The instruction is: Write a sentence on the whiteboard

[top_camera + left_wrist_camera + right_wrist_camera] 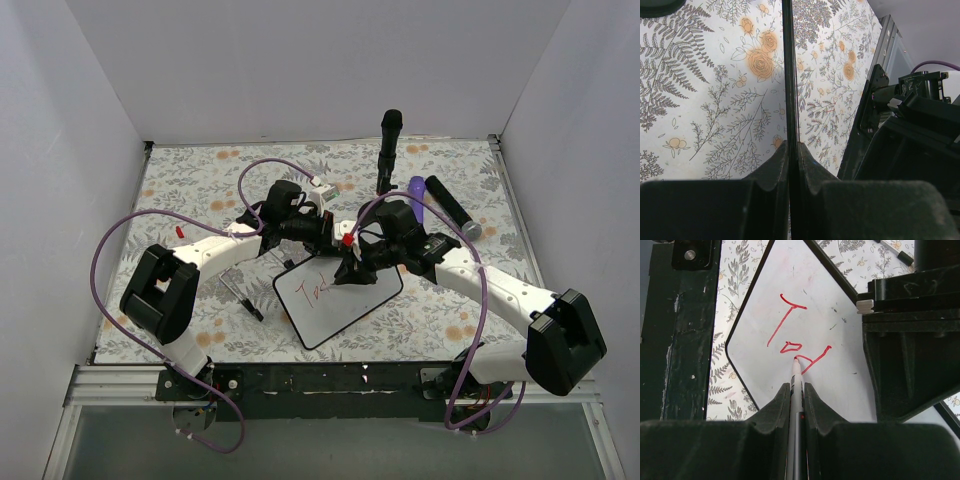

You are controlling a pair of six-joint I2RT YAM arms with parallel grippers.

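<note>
Red sentence strokes lie ahead of the right gripper, clamped on the marker. The left gripper pinches the whiteboard edge; hard pressure might pivot it, smearing letters.

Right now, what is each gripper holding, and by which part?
Right gripper: thin white red-tipped marker, pinched on its barrel behind the tip. Left gripper: small black-framed whiteboard, clamped on its thin frame edge.

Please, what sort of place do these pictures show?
Probably a robot test booth, not a home: plain white panels enclose a floral-covered table, and the left arm and right arm are bolted at its near edge, working on a whiteboard with a red marker.
</note>
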